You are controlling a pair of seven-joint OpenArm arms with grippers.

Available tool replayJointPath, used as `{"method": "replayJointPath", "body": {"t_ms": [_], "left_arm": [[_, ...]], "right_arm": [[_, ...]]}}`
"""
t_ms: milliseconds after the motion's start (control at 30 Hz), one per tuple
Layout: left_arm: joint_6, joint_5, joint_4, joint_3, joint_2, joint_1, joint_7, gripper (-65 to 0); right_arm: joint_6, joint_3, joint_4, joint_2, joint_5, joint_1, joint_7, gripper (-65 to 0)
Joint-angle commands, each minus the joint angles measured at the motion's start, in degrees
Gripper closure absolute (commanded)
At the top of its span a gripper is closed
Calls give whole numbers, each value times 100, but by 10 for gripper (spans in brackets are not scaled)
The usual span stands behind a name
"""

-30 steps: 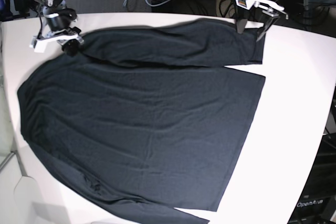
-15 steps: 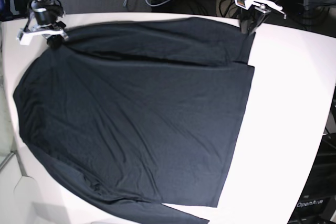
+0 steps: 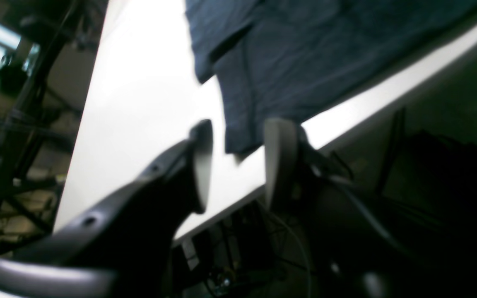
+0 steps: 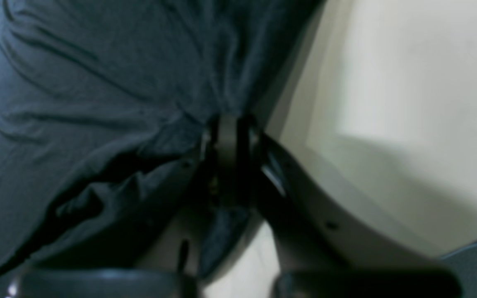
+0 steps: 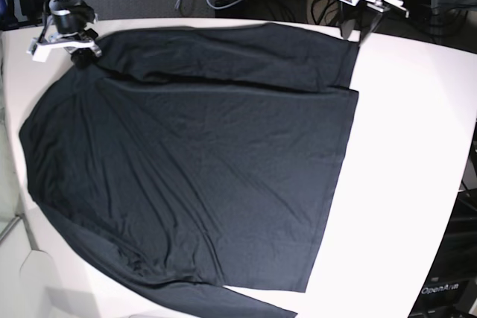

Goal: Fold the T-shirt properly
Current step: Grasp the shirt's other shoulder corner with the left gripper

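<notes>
In the base view, the black shirt (image 5: pixel 201 161) lay spread flat over most of the white counter (image 5: pixel 410 147), plain and unprinted, with soft shallow creases. One long sleeve was folded across the top edge from about 10 to 1 o'clock, its seam making a dark line above the body. The lower hem ran straight down the side toward 5 o'clock, and the bottom edge was cut off by the frame at 6 o'clock. The right tool (image 5: pixel 74 53) sat at 10 o'clock, pressed together on the shirt's corner. The left tool (image 5: pixel 356 35) hung at 1 o'clock just beyond the sleeve end; its jaws were too small to judge there.

In the left wrist view, the left tool (image 3: pixel 238 161) stood spread, its two pale fingers (image 3: pixel 201 161) apart with nothing between them, the shirt's sleeve end (image 3: pixel 271 74) lying on the counter just ahead toward 12 o'clock. The picture was blurred, and clutter below the counter edge was hard to make out.

In the right wrist view, the right tool (image 4: pixel 228 165) was pinching a bunched fold of the shirt (image 4: pixel 97 103), fabric radiating in tight wrinkles toward 10 o'clock. The fingertips were buried in dark cloth and shadow.
</notes>
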Motion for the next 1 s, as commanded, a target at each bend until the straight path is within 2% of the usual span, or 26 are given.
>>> {"method": "replayJointPath", "body": {"t_ms": [0,67,167,300,367,500,600,767,833,967], "left_arm": [[4,-137,50,11,-21,110,-88,-237],[-225,-172,77,99,-21,145,-53,-260],[-814,-216,121,108,-21,128,-35,-292],[-1122,-304,121,99,-21,49,-17,-313],[-1421,-313,129,90,-21,-22,9,-315],[-1983,-330,384,99,-21,-39,475,-315],[-2141,-330,516,117,-21,-92,633,-314],[-2150,-392,472,108,-21,-189,651,-313],[-2150,-761,463,134,-21,-162,633,-313],[-2141,-1913,349,389,-21,22,616,-313]], "right_arm": [[23,29,71,46,58,-14,80,0],[23,29,71,46,58,-14,80,0],[23,29,71,46,58,-5,80,0],[23,29,71,46,58,-32,80,0],[23,29,71,46,58,-41,80,0],[23,29,71,37,58,-41,80,0],[23,29,71,37,58,-32,89,0],[23,29,71,-51,49,-14,89,0],[23,29,71,-68,49,-5,89,0],[23,29,71,-68,49,-5,89,0]]}}
